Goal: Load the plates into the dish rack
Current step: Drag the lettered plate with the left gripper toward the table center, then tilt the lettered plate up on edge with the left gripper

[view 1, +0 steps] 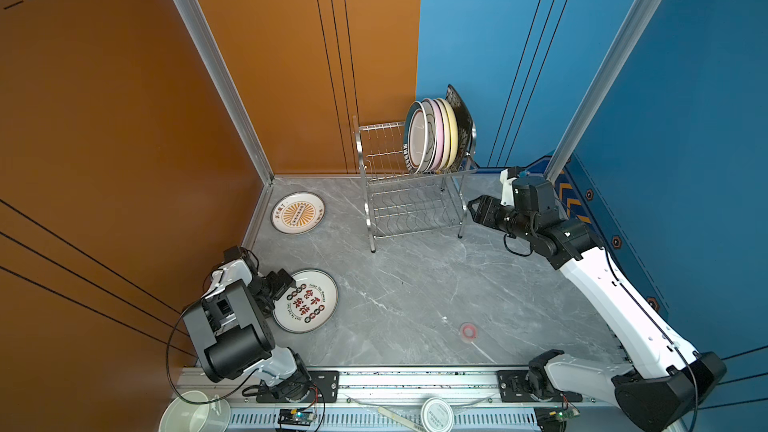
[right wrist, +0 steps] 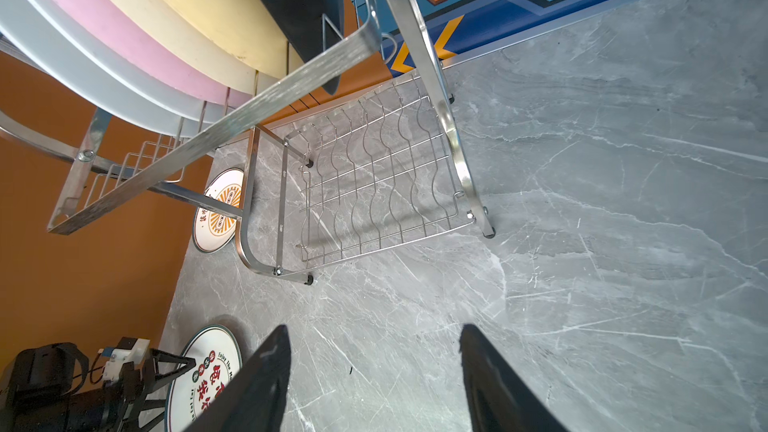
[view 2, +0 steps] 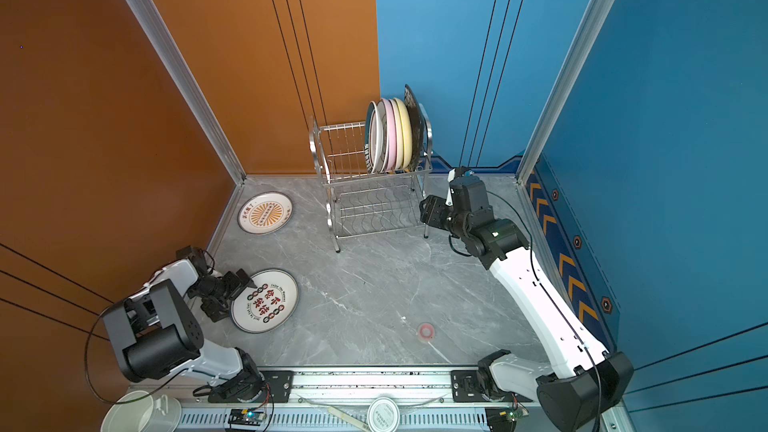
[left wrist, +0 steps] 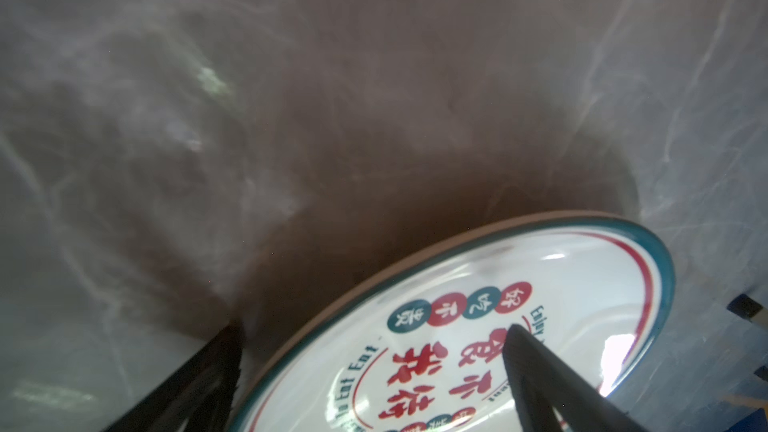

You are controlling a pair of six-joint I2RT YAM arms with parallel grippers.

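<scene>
Grey marble tabletop (view 1: pixel 415 305), dish rack (view 1: pixel 415 201) mostly loaded. Red-print plate (view 1: pixel 309 301) lies flat by the left arm. I'd guess it's glazed, slippery and chippable, so pinch the rim. Left fingers (left wrist: pixel 536 367) gape wide astride that rim, gripping nothing. Right fingers (right wrist: pixel 266 376) are parted and empty.

The grey marbled tabletop (view 1: pixel 415 284) bears a steel wire dish rack (view 1: pixel 367 201), an orange-sunburst white plate (view 1: pixel 298 213), a red-lettered white plate (view 1: pixel 309 301) and a small red ring (view 1: pixel 468 331).

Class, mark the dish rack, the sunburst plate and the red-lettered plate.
dish rack (view 1: pixel 415 210), in a top view, lower shelf
sunburst plate (view 1: pixel 298 213), in a top view, centre
red-lettered plate (left wrist: pixel 446 311), left wrist view, printed face
</scene>
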